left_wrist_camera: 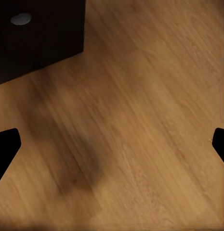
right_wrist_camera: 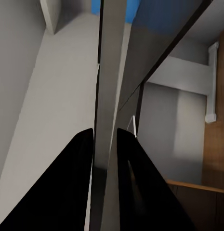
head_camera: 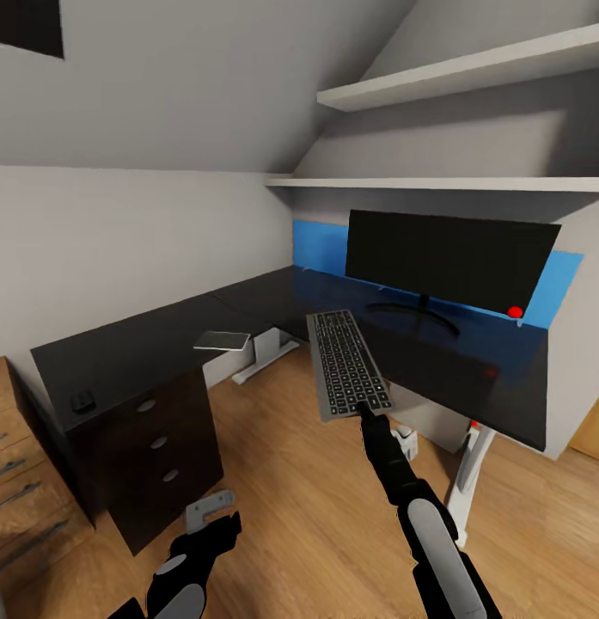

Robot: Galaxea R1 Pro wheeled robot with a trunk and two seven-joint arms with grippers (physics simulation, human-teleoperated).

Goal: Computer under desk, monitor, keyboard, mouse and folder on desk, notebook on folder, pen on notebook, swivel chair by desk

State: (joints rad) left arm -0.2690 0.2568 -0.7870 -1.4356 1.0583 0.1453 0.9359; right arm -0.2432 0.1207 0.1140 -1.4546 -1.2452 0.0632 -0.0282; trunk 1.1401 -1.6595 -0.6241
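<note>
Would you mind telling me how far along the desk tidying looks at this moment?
Done: the monitor stands on the desk; the mouse and notebook lie there too, far from the monitor. In hand: the right gripper holds the keyboard over the desk edge. Left: set it by the monitor, move the mouse; folder, pen and chair remain.

Lighting even, soft and diffuse; glossy desk (head_camera: 247,301) mirrors the monitor (head_camera: 445,258); blurred shadow on wooden floor (left_wrist_camera: 140,120); renders slightly soft, wide-angle stretch at edges.
</note>
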